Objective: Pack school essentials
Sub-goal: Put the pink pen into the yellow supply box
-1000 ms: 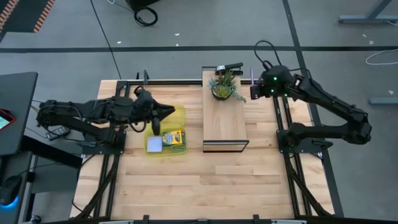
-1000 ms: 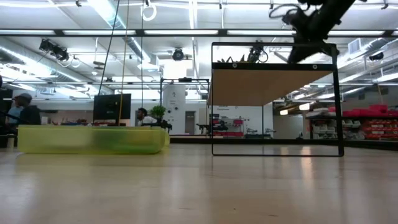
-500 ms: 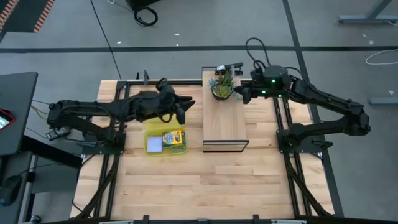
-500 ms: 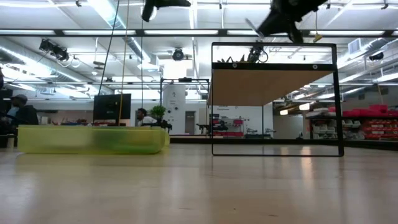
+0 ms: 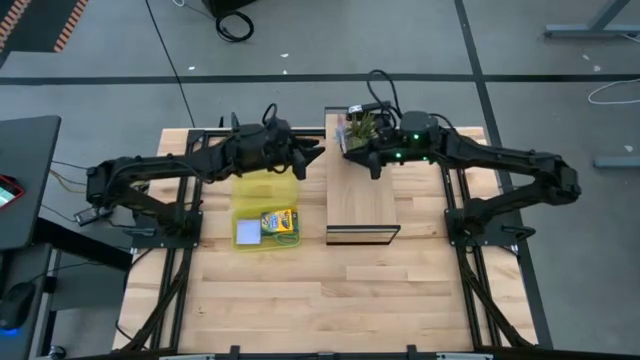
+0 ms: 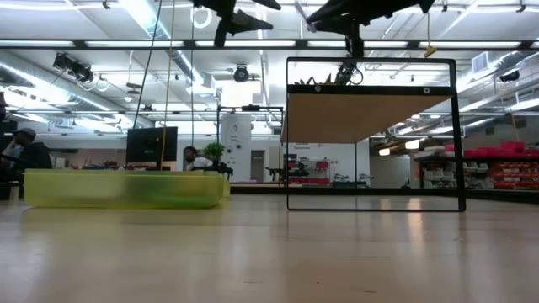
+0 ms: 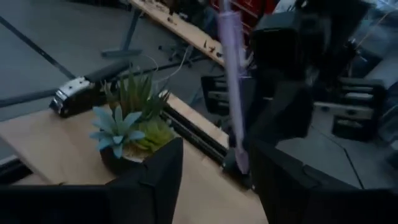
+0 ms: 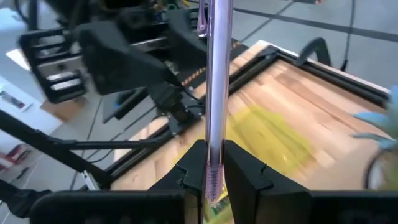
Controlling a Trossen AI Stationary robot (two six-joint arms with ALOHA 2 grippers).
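Note:
A thin purple pen [image 8: 214, 74] is in my right gripper [image 5: 346, 146], which is shut on it in the air over the wooden riser [image 5: 362, 200], beside the small potted plant [image 5: 362, 135]. My left gripper [image 7: 214, 180] hangs open just left of the riser, facing the pen [image 7: 231, 81], its fingers short of it. The yellow case [image 5: 265, 205] lies on the table at the left, with the crayon box [image 5: 279, 221] and the pale blue notepad [image 5: 247, 232] lying flat in it. My right gripper pinches the pen near one end [image 8: 214, 155] between its two fingers [image 8: 239, 168]. The fingers reach in about level from the table's right and lie across the pen. The pen sticks out well beyond the fingers, lifted clear of the riser and the plant.
A black stapler-like thing [image 5: 368, 108] lies at the riser's far end, behind the plant. The riser stands on thin black legs [image 6: 290, 135] with open space under it. Bare wooden table [image 5: 330, 290] spreads toward the near edge. People show in the room beyond.
My left gripper has swung from over the yellow case toward the table's far right, up to the riser's left edge. My right gripper has carried the pen toward the table's left, from right of the plant to over it, and has turned toward the left gripper.

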